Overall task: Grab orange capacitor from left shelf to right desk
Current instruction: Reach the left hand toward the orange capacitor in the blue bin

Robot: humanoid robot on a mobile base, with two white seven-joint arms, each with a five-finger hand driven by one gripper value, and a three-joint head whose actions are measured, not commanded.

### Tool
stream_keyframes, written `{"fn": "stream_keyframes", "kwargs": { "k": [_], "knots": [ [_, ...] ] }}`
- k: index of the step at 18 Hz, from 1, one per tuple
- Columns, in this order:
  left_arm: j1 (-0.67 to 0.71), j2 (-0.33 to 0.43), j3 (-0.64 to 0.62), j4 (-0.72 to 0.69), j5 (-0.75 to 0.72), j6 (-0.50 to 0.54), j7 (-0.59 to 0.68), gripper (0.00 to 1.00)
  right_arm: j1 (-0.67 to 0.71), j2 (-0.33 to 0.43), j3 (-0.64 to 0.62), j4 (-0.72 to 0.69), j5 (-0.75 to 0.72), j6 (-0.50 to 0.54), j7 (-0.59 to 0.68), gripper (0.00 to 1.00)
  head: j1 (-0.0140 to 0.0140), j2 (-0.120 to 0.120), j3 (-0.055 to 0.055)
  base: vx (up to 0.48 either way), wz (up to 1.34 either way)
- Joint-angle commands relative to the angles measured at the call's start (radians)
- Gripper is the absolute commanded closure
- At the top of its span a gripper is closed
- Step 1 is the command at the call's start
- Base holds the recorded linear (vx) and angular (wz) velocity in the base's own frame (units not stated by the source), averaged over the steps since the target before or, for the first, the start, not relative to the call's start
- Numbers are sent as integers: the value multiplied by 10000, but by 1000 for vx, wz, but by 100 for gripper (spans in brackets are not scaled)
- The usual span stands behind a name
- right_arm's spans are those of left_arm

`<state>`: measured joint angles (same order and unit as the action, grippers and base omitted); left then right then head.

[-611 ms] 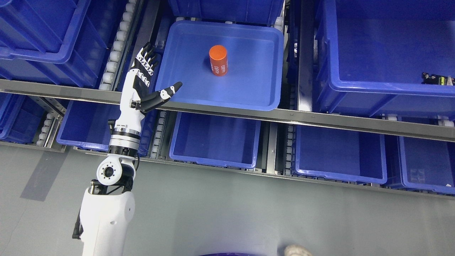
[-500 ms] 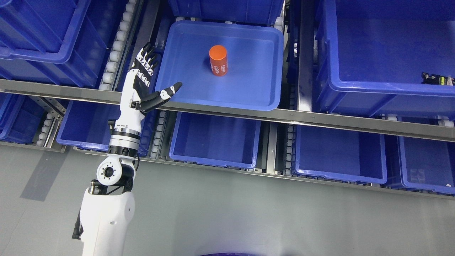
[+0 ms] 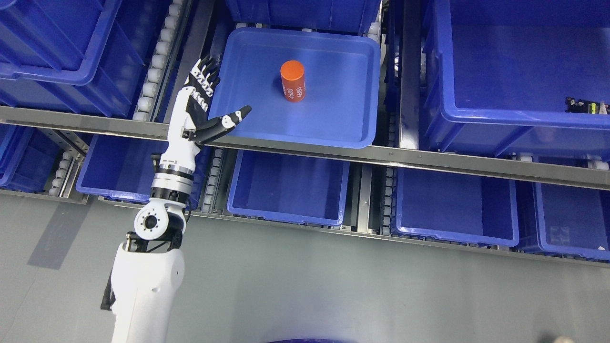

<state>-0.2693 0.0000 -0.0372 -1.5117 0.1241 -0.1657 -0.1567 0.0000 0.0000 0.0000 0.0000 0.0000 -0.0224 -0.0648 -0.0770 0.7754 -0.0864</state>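
Far left: blue bins (image 3: 57,43) sit on the upper level of the shelf (image 3: 429,161), beside a roller track (image 3: 155,71).

Left arm (image 3: 147,281): enters from the lower left edge and rises over the grey floor (image 3: 333,290) to the shelf front. The left hand (image 3: 202,107) is raised at the left wall of the tray (image 3: 352,128). Fingers (image 3: 205,76) are extended and spread, pointing up the picture along the tray's left rim; the thumb (image 3: 228,121) juts right, over the tray's front left corner. The hand is wide and holds nothing.

Centre: the tray is a shallow blue one on the upper shelf level, behind the metal front rail. The capacitor (image 3: 293,81), an orange cylinder with white print on its side, stands upright on the tray floor, roughly mid-width and toward the back. It is well apart from the hand, up and to the right of the thumb tip. Nothing touches it.

Below the rail: a row of blue bins on the lower level, the one under the tray (image 3: 288,188) showing a bare floor.

Right: a deep blue bin (image 3: 514,71) on the upper level, with a small dark part (image 3: 584,105) at its right edge; too small to identify.

Right arm: not visible.
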Motion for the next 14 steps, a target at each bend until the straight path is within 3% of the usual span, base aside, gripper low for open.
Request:
{"fn": "stream_keyframes", "kwargs": {
  "k": [1, 4, 14],
  "knots": [
    [-1538, 175, -885, 2198, -473, 1, -166, 0, 214, -175, -108, -175, 77, -6, 3, 0, 0, 0, 0, 0, 0],
    [-2505, 175, -1421, 3624, -520, 1, -166, 0, 214, -175, -108, -175, 62, -6, 3, 0, 0, 0, 0, 0, 0],
    [-3764, 175, -2802, 5637, -489, -15, -151, 0, 230, -175, -108, -175, 62, -6, 3, 0, 0, 0, 0, 0, 0]
  ]
}}
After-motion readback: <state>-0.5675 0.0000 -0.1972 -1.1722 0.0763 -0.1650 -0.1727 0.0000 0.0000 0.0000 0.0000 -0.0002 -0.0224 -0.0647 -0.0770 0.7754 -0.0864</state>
